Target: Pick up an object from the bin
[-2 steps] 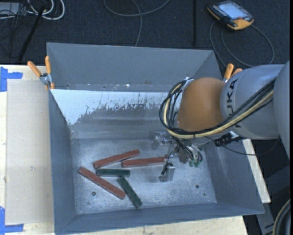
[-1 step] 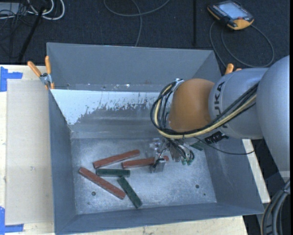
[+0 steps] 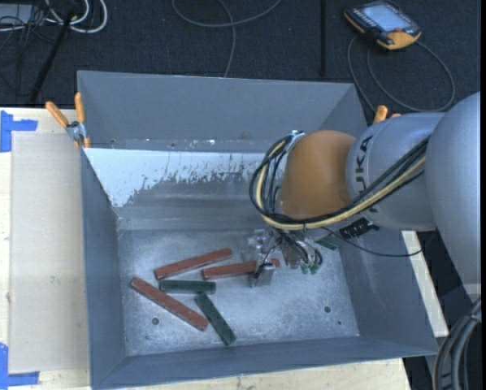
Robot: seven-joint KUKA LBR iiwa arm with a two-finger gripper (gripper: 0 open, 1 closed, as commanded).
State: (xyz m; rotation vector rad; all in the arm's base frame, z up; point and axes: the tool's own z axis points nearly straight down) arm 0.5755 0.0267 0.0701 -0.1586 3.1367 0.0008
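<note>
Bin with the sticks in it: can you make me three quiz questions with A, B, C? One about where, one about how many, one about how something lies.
1. Where in the bin is the gripper?
A) at the right end of a red-brown stick
B) in the left front corner
C) outside, over the black floor

2. How many dark green sticks are there?
A) one
B) two
C) five

3. How do the sticks lie?
A) standing on end
B) stacked in a tower
C) flat on the floor

Answers: 1 A, it hangs right at that stick's end. 2 B, one lies level, the other slants toward the front. 3 C, none stands up.
</note>
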